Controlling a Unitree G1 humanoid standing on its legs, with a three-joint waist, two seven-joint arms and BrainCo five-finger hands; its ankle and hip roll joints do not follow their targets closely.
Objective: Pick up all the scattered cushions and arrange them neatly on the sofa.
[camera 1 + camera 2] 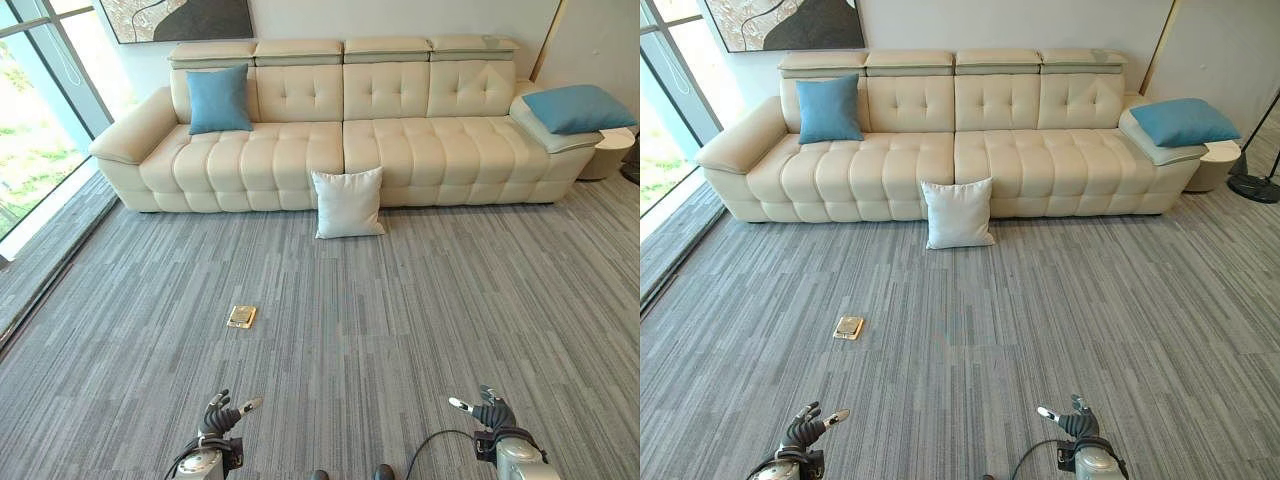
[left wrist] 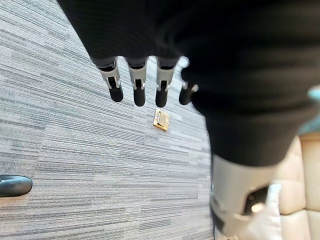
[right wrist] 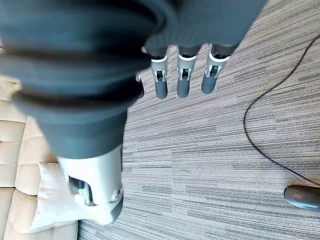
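A long cream sofa (image 1: 340, 140) stands against the far wall. On it one blue cushion (image 1: 219, 99) leans upright at the backrest near its left end, and a second blue cushion (image 1: 578, 108) lies on the right armrest. A white cushion (image 1: 348, 203) stands on the grey carpet (image 1: 420, 300), leaning on the sofa front at the middle. A small brass floor plate (image 1: 241, 316) sits in the carpet, well apart from the sofa. Wide open carpet lies between the sofa and the robot. The left hand (image 1: 222, 414) and the right hand (image 1: 487, 410) hang low over the carpet, fingers relaxed and spread, holding nothing.
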